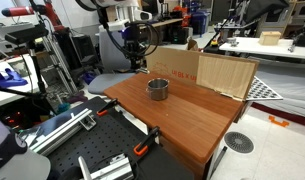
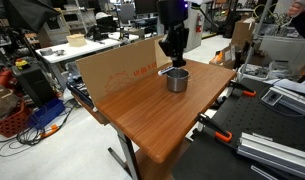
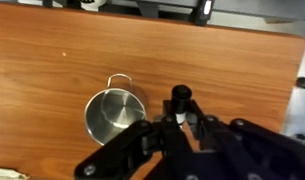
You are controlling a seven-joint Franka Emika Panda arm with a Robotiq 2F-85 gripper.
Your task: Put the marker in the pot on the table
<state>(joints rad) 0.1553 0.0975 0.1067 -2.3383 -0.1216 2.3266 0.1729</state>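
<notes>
One marker (image 3: 179, 96) sits clamped sideways in the end effector (image 3: 182, 122), which hovers above the counter (image 3: 52, 60) just beside the pot (image 3: 114, 115), not yet over its mouth. Held horizontally, it may not drop in cleanly.

One pot (image 3: 114, 115), one marker (image 3: 179, 96) (seemingly), one table (image 3: 42, 60)
</notes>
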